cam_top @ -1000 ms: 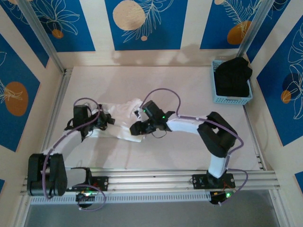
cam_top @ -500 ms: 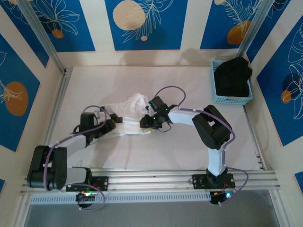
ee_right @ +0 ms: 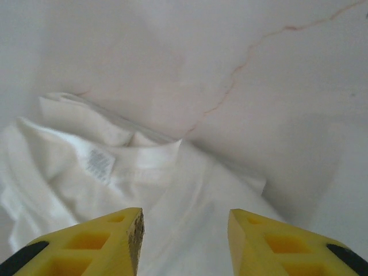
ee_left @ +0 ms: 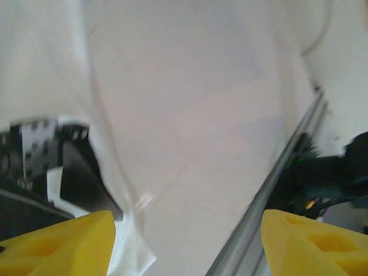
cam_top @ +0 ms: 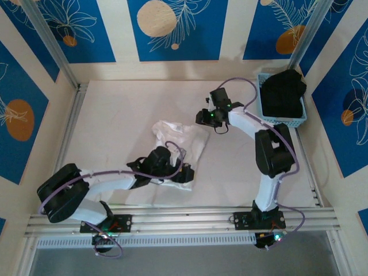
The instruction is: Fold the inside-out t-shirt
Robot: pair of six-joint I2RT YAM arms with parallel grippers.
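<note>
Lifted clear beyond the crumpled inside-out t-shirt lying mid-tabletop, my right tool gapes empty, while my left tool, moved to its near edge, stands open, holding nothing.

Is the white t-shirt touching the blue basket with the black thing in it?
Apart. The top view shows the t-shirt lying mid-table and the blue basket off at the far right edge, with a stretch of bare table between them.
</note>
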